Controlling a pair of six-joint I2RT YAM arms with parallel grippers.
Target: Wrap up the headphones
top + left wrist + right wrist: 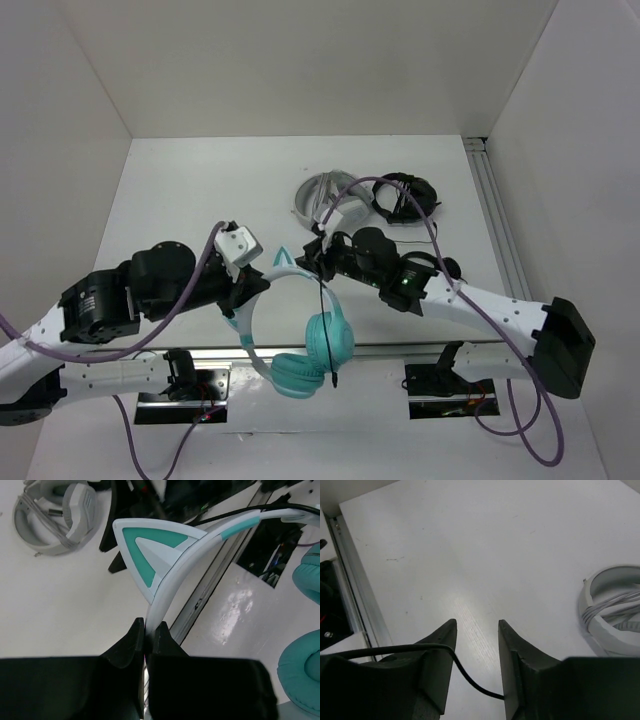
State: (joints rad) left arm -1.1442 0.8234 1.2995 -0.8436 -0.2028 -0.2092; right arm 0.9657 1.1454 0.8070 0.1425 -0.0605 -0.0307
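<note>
The teal headphones [320, 345] hang in the air above the table, with both earcups low and the pale blue headband [247, 325] arching up. My left gripper [250, 293] is shut on the headband just below a cat ear [150, 555]; the grip shows in the left wrist view [148, 630]. The thin black cable [322, 310] hangs from near my right gripper [316, 256] down past the earcups. In the right wrist view that gripper [477, 625] is open, and the cable [470, 680] crosses loosely between its fingers.
White-grey headphones [325, 197] and black headphones [405, 197] lie at the back of the table. The white-grey pair also shows in the wrist views [55, 515] [615, 615]. An aluminium rail [400, 348] runs along the front edge and another [495, 210] along the right.
</note>
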